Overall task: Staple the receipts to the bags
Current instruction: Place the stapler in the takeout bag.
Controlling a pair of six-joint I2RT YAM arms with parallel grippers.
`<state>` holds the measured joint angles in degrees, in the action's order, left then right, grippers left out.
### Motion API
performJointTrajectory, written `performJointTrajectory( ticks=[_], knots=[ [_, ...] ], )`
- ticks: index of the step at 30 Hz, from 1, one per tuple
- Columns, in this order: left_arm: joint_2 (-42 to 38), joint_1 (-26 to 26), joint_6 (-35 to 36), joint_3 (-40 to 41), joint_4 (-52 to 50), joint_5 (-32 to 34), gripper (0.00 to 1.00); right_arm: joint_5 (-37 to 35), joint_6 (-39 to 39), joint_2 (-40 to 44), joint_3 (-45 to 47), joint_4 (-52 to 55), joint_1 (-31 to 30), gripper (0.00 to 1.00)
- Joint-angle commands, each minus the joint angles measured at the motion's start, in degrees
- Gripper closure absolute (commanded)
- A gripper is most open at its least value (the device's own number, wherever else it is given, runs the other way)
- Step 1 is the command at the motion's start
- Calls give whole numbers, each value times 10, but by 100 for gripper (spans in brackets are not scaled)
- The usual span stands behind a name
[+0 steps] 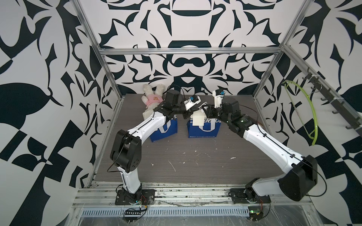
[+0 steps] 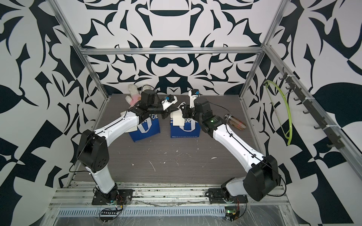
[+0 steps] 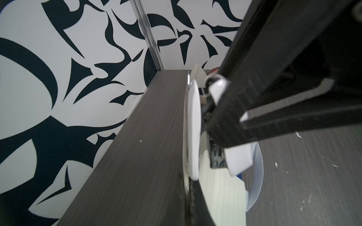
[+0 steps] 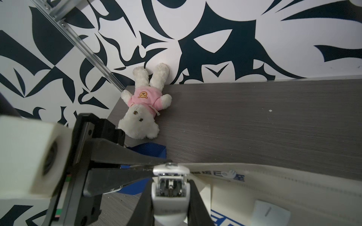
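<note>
Right wrist: gripped stapler (image 4: 169, 195) with right pincer (image 4: 170, 183); set left pincer (image 4: 158, 166), clenched on the bag's rim, by its head. Needed square press, keeping receipt (image 1: 197, 119) flat against bag (image 4: 274, 182) rim.

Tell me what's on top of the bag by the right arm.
A receipt lies on the bag's upper half, partly over the lettering. The right arm covers the bag's top edge, so whether it is stapled cannot be seen.

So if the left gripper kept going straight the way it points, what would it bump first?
The white stapler that the right gripper holds. The left gripper is shut, and its tips look to touch the stapler's metal head, though depth is hard to judge.
</note>
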<state>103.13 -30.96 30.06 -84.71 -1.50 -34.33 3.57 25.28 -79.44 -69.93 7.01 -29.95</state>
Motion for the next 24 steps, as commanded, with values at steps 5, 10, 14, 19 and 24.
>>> performJointTrajectory(
  ticks=[5,10,14,19,24],
  knots=[
    [-12,-4,8,14,-10,-12,100,-52,-43,-2,-33,-20,-22,100],
    [-9,-5,10,11,-13,-13,100,-72,-60,7,-32,-42,-26,100],
    [-8,-3,11,13,-13,-10,100,-73,-77,3,-58,-39,-26,100],
    [-7,-4,12,14,-13,-8,100,-75,-81,0,-61,-40,-26,100],
    [-7,-4,13,14,-10,-5,100,-93,-88,-16,-85,8,-27,100]
  ],
)
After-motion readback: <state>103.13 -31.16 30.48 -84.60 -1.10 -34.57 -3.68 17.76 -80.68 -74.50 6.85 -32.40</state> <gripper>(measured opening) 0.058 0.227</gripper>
